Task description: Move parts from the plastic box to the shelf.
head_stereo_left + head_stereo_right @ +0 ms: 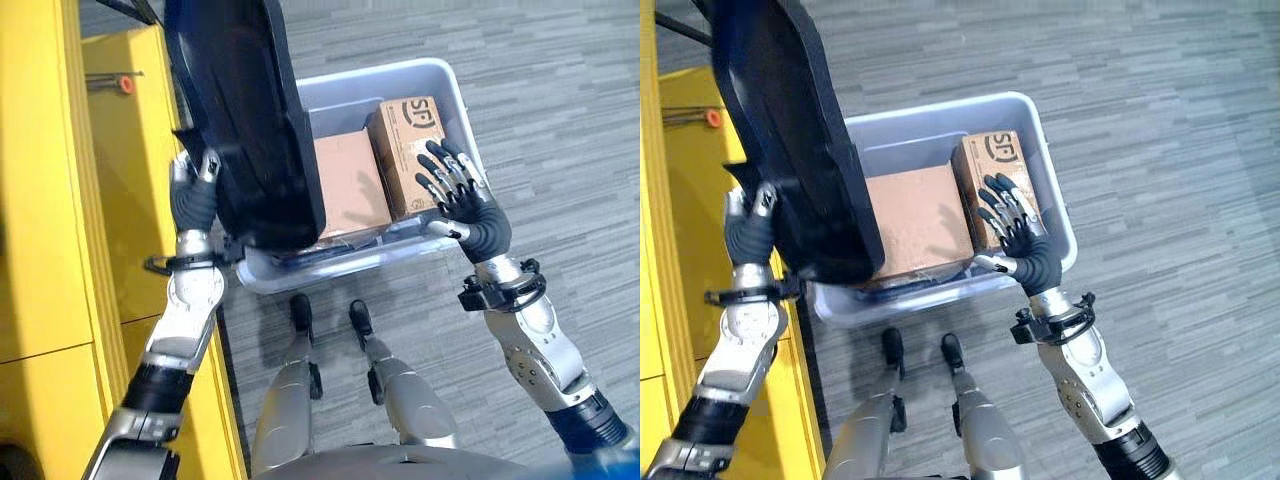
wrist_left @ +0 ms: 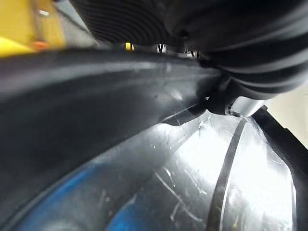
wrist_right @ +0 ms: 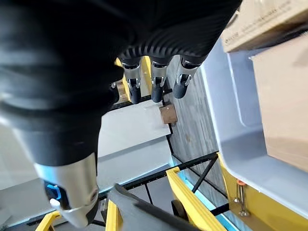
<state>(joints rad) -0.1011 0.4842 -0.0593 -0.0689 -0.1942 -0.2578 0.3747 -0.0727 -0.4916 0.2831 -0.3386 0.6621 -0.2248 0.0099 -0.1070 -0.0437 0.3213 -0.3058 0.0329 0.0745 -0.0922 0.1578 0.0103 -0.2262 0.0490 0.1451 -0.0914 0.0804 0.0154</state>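
A large black moulded part (image 1: pixel 250 120) stands on edge, raised over the left end of the grey plastic box (image 1: pixel 450 85), close beside the yellow shelf (image 1: pixel 50 200). My left hand (image 1: pixel 195 200) grips its lower left rim with curled fingers; the part's dark edge (image 2: pixel 96 96) runs right past that wrist. My right hand (image 1: pixel 468 205) hovers open, fingers spread, over the box's near right corner and just above a printed cardboard carton (image 1: pixel 410 150). A plain brown carton (image 1: pixel 345 180) lies beside it in the box. The black part hides the left end of the box.
The shelf's yellow frame runs along the whole left side, with a small orange fitting (image 1: pixel 126 84) on it. Grey striped carpet (image 1: pixel 560 120) surrounds the box on the right and beyond it. The box wall (image 3: pixel 240 120) is near my right hand's fingers (image 3: pixel 154 86).
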